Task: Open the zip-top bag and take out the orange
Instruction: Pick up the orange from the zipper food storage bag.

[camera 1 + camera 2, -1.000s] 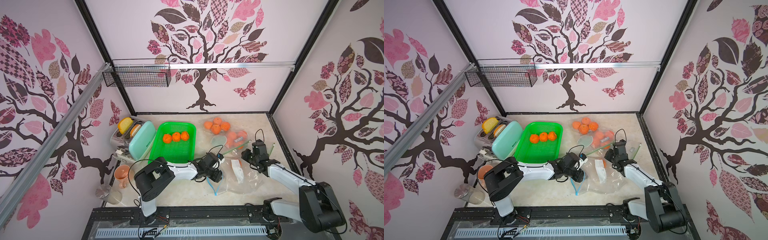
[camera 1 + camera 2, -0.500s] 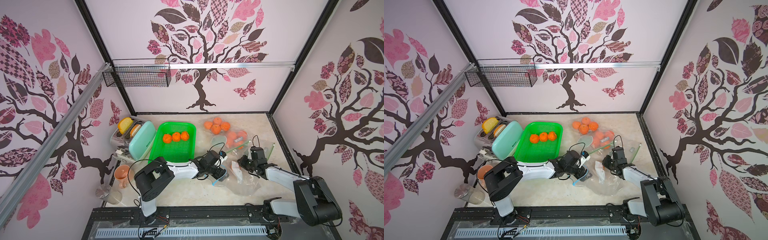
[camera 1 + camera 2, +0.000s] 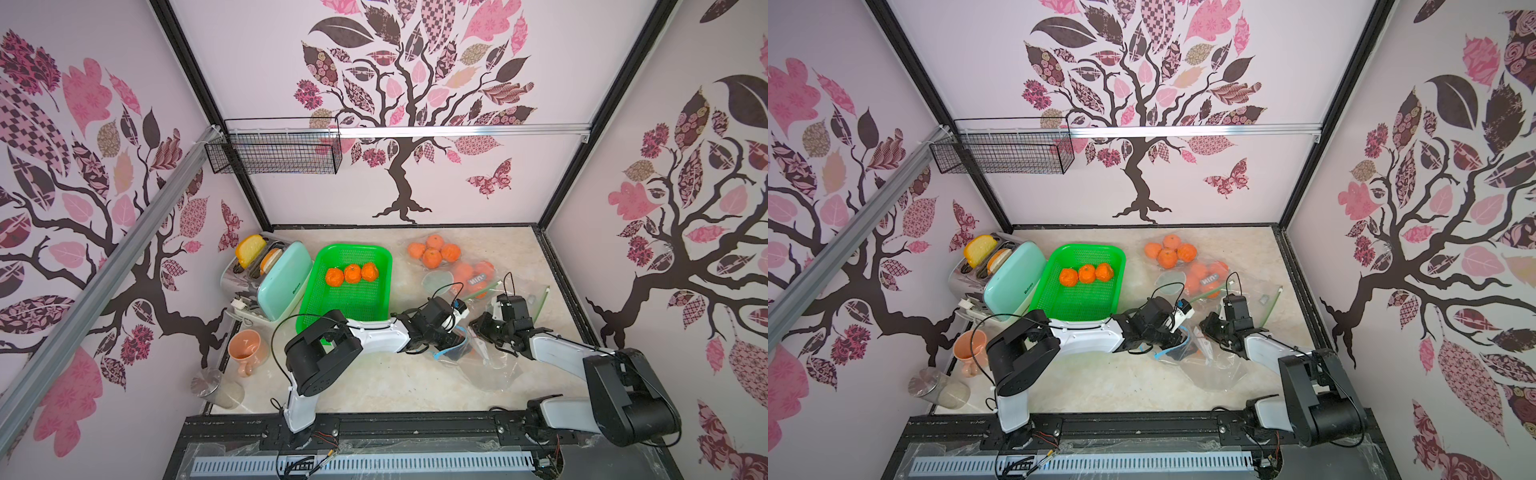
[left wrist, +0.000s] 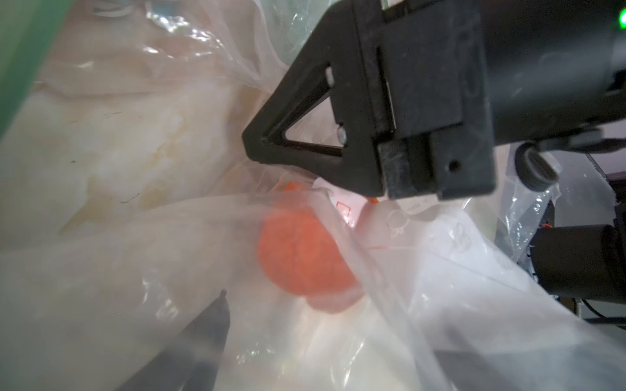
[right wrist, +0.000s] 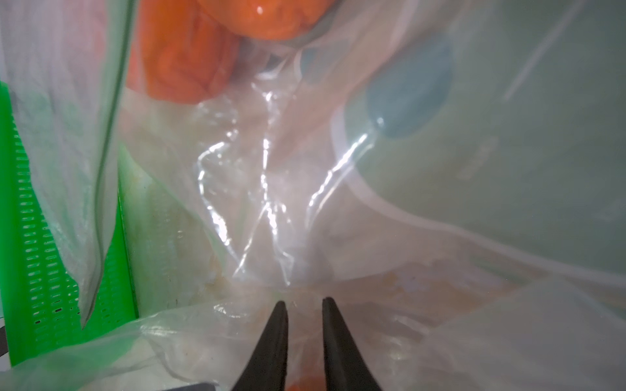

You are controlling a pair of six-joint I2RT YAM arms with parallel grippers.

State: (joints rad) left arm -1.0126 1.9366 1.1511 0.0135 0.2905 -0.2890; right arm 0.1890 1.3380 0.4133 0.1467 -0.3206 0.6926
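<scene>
Marble-look counter, tree-papered booth: the orange sits inside the zip-top bag, straight ahead of the left hand, spread wide at the bag's mouth; the narrowed right hand appears to pinch the film just above.

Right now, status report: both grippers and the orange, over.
Left gripper open at the zip-top bag. Right gripper nearly closed, grip unclear. Orange inside, bag draped over it.

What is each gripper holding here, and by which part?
Apparently the right gripper pinches the zip-top bag by its upper film near the mouth; the left gripper is open, holding nothing.
</scene>
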